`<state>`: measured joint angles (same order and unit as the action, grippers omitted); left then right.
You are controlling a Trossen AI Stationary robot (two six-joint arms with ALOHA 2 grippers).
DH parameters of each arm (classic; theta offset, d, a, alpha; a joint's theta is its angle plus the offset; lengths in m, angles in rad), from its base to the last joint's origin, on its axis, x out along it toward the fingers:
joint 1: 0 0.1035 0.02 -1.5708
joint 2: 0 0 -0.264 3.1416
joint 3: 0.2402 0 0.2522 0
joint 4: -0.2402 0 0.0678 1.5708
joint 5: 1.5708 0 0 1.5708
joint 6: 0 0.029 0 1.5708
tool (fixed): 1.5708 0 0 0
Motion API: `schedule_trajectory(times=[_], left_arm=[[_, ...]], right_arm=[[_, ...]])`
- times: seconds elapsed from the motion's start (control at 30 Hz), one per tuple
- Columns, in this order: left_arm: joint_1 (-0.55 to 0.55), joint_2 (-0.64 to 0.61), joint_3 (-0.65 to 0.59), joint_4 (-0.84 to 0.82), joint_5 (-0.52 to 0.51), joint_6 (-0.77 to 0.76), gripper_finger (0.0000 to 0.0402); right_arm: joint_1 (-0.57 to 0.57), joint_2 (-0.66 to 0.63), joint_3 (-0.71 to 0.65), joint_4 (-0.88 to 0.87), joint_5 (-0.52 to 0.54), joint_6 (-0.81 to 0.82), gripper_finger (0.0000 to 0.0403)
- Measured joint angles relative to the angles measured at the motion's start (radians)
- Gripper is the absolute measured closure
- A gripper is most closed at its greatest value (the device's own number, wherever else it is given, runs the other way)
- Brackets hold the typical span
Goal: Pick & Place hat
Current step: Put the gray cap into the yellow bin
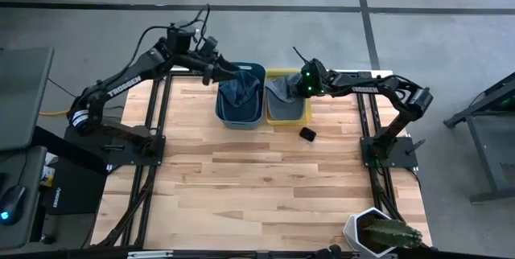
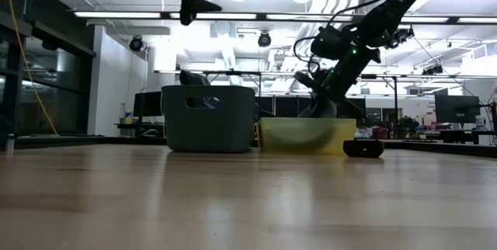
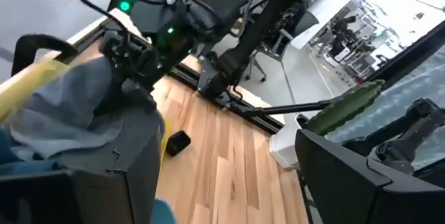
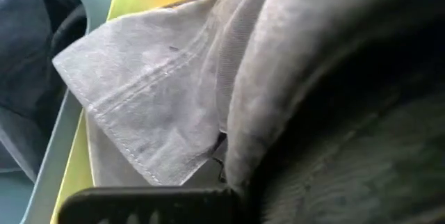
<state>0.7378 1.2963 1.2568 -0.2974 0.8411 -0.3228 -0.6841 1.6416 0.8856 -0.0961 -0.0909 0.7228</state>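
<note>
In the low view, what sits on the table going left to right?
Blue bin → yellow bin, with the right gripper reaching down into it → small black object.

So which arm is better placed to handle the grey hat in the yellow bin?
The right arm. Its gripper is already down at the grey hat in the yellow bin, while the left gripper is over the blue bin.

Looking straight down over the whole table; level from tabletop height toward both bins; past the left wrist across the table; right wrist pressed close, perhaps against grey cloth.
</note>
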Motion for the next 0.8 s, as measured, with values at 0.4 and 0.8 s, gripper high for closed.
schedule_trajectory(times=[0.4,0.8], left_arm=[[-0.034,-0.011,-0.002,-0.021,-0.072,-0.04,0.0126],[-0.032,-0.012,-0.002,-0.021,-0.092,-0.053,0.0126]], right_arm=[[-0.017,0.0,0.0,-0.02,-0.001,-0.025,0.0376],[-0.023,0.0,0.0,-0.015,-0.039,-0.044,0.0289]])
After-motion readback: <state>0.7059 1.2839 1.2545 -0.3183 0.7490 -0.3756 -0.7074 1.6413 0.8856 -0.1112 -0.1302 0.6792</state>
